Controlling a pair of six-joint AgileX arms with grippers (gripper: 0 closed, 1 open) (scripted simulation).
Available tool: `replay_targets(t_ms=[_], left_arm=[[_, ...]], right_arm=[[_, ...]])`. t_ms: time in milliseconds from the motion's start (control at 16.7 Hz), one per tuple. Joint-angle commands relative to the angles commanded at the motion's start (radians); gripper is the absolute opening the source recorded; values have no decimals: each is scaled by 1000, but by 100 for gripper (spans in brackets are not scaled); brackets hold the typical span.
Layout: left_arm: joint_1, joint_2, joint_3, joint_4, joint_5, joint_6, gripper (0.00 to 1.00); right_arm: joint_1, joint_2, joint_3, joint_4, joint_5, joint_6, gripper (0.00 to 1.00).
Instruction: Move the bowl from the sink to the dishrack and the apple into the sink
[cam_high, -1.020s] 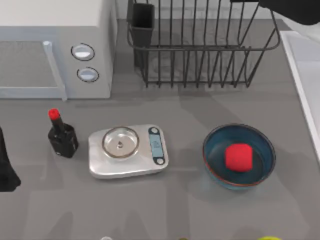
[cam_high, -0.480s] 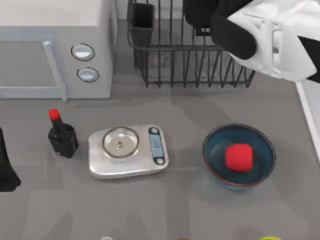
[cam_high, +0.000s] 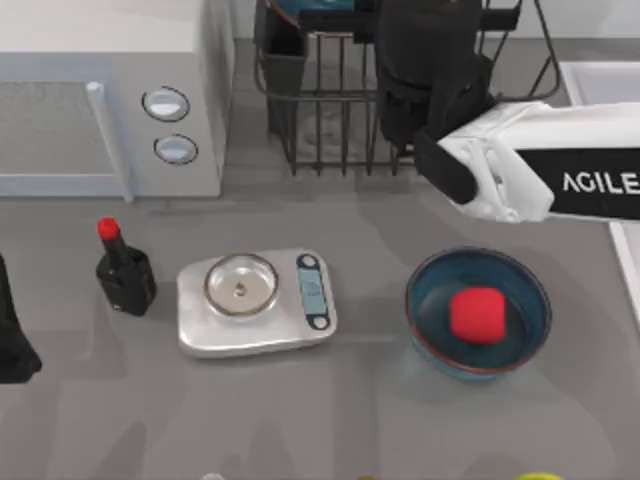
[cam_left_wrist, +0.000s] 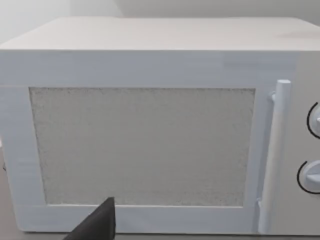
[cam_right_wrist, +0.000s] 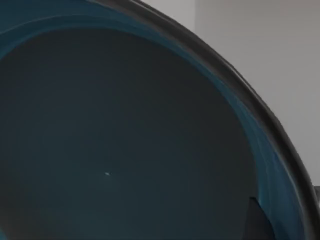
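Here the right pincer (cam_high: 335, 15) (grip unclear) hovers over the dishrack (cam_high: 330, 130) by the bowl (cam_right_wrist: 130, 140).

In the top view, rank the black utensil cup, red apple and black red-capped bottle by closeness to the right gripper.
From the right gripper, over the black wire dishrack:
1. Black utensil cup, rack's left corner.
2. Red apple, in the teal bowl at right.
3. Black red-capped bottle, far left.

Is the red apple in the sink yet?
No. The apple sits inside a teal bowl on the grey table, left of the sink, whose pale rim is at the table's right side.
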Motion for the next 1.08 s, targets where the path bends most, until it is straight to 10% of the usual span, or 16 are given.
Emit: replay_targets(t_ms=[240, 1080], left_arm=[[0, 0, 0, 0, 0, 0, 100], [0, 0, 0, 0, 0, 0, 100]], right_arm=[[-2, 3, -3, 5, -2, 0, 0], [-2, 3, -3, 5, -2, 0, 100]])
